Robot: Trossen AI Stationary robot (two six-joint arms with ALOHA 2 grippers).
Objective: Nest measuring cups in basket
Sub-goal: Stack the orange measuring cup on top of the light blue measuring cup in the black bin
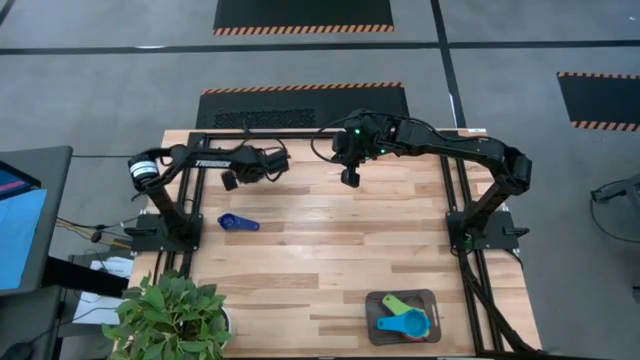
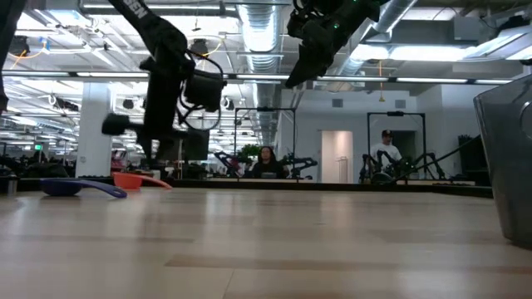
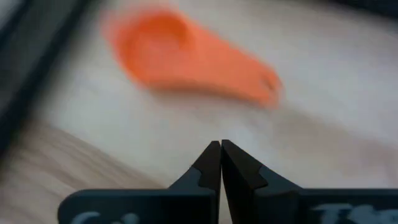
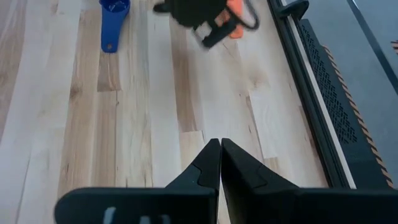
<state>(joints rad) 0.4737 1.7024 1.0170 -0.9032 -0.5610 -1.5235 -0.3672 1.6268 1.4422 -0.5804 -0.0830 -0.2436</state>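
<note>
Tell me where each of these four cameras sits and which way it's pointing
High view: overhead, straight down on the table, both arms, the basket.
Low view: table-top height, looking level into the room; both arms hang from above.
Left wrist view: on the left arm, facing the orange cup; the left gripper is shut.
Right wrist view: on the right arm, facing the table; the right gripper is shut.
Shared: the dark blue cup appears in the high, low and right wrist views.
</note>
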